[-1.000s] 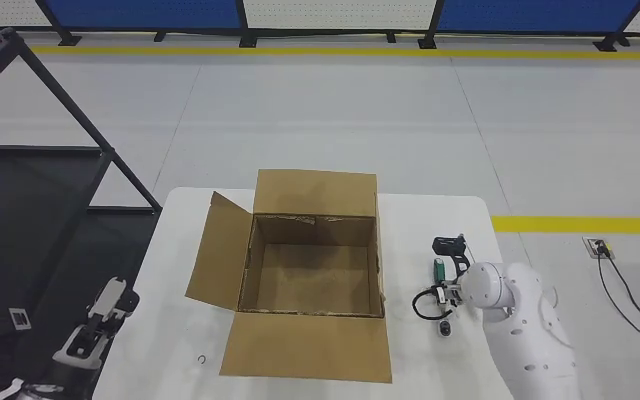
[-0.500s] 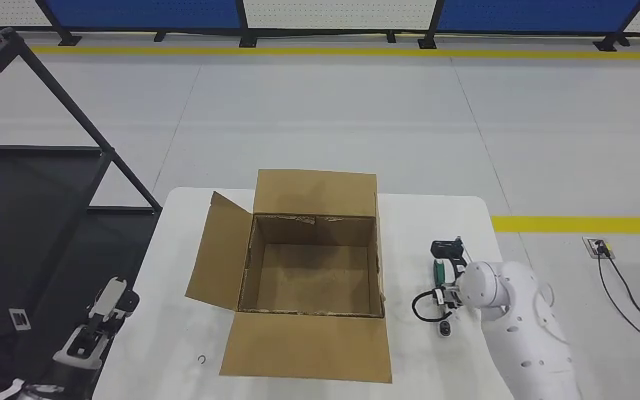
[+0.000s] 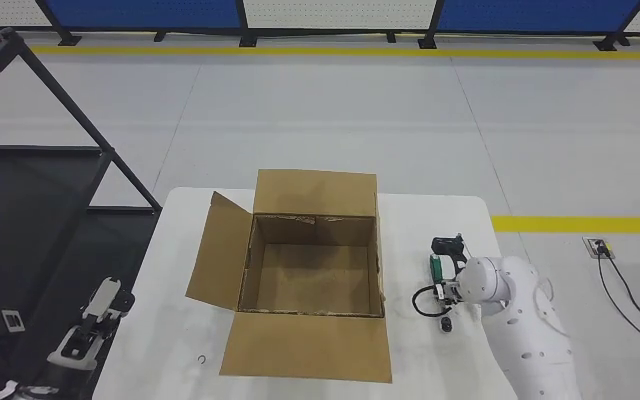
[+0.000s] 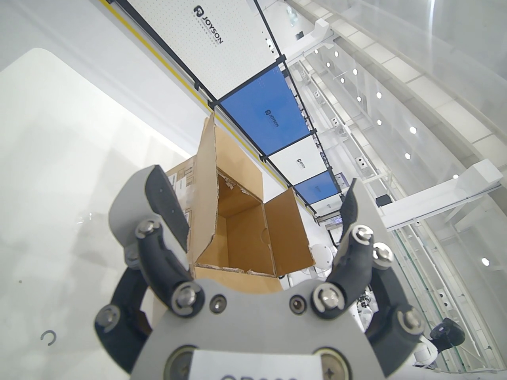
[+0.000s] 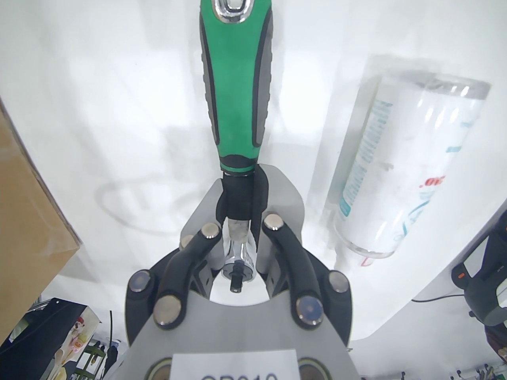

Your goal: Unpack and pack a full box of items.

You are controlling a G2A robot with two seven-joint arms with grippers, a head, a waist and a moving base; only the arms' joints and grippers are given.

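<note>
Box (image 3: 305, 348), open mid-table, sits just left of the right fingers (image 5: 260, 195), which pinch the ratchet (image 5: 237, 80) by its neck, handle parallel to the box wall. The left fingers (image 4: 166, 199) gape empty.

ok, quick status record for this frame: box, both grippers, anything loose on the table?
box: cardboard box upright on the table, flaps open
right arm: right gripper shut on green-handled ratchet, clamped at the neck near its head, beside the box
left arm: left gripper open, holding nothing, beyond the table's edge, facing the box
loose: clear tube lying on its side on the table next to the ratchet, apart from it
</note>
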